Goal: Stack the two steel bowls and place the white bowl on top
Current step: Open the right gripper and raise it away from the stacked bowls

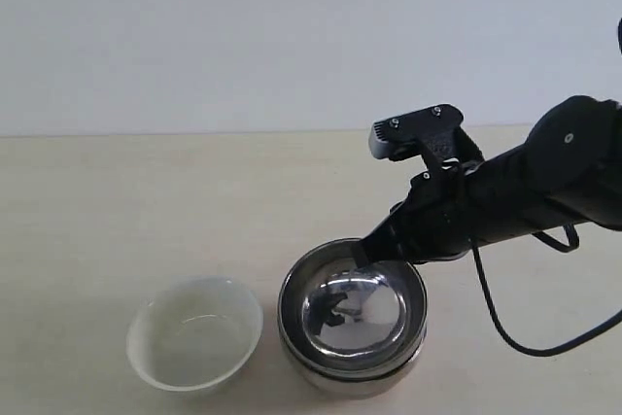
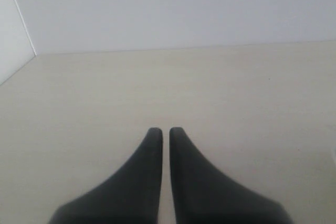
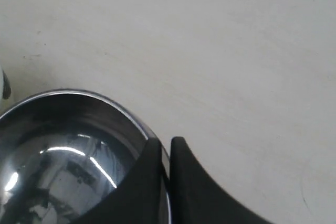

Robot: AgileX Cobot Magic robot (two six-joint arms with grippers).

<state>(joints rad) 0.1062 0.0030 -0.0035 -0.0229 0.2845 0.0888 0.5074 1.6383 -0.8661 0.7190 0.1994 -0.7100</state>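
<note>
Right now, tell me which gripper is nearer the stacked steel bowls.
Right. The right gripper is shut on the rim of the upper steel bowl, one finger inside, one outside. The left gripper is shut over bare table, outside the exterior view.

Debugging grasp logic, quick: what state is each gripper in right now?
Left gripper: closed, holding nothing.
Right gripper: closed on the rim of the top steel bowl.

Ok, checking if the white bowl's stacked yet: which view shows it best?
Exterior view: the white bowl sits whole beside the steel bowls, unstacked. Right wrist view shows perhaps an edge sliver; left wrist view, none.
</note>
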